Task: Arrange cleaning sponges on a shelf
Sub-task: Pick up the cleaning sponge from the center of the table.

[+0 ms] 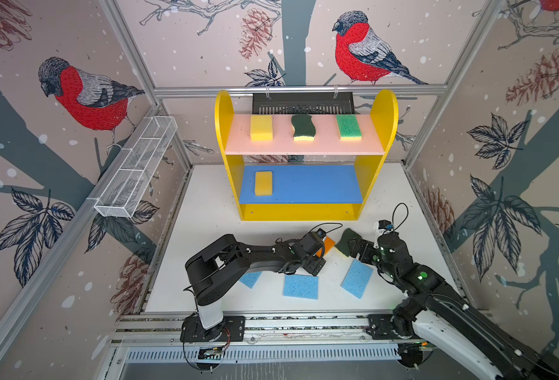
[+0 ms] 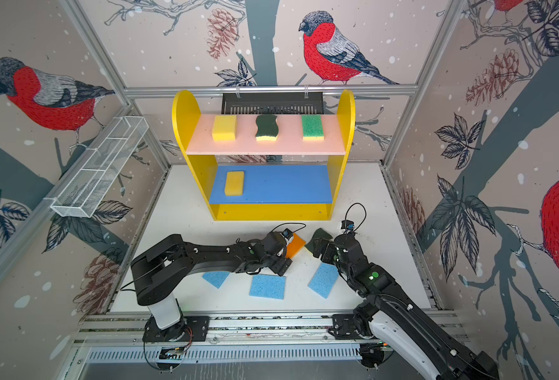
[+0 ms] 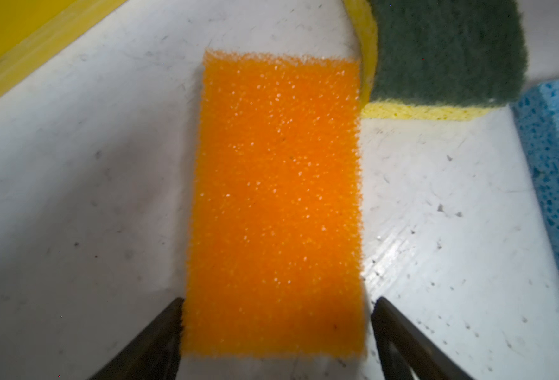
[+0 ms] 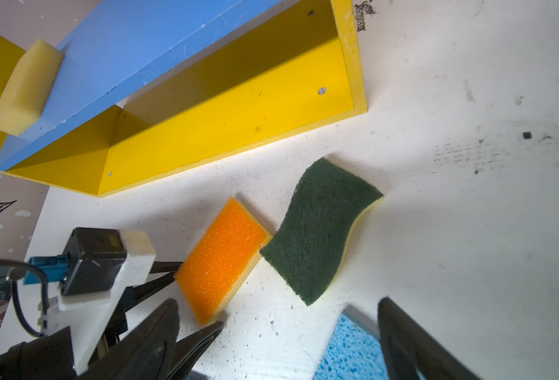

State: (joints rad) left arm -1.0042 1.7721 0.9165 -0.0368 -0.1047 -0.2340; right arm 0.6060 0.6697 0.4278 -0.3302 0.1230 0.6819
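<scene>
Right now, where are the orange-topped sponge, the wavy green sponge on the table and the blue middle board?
orange-topped sponge (image 3: 276,197): left wrist view, middle of orange top.
wavy green sponge (image 4: 317,230): right wrist view, middle of green pad.
blue middle board (image 1: 311,184): in a top view, bare part.

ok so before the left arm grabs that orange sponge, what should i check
1. The left gripper is open: ok.
2. The orange-topped sponge lies between its jaws: ok, seen in the left wrist view.
3. The wavy green sponge is clear of the orange one: cannot tell, their corners look to touch.
4. Free room on the blue board: ok, only a yellow sponge at one end.
5. The right gripper is open and empty: ok.
</scene>
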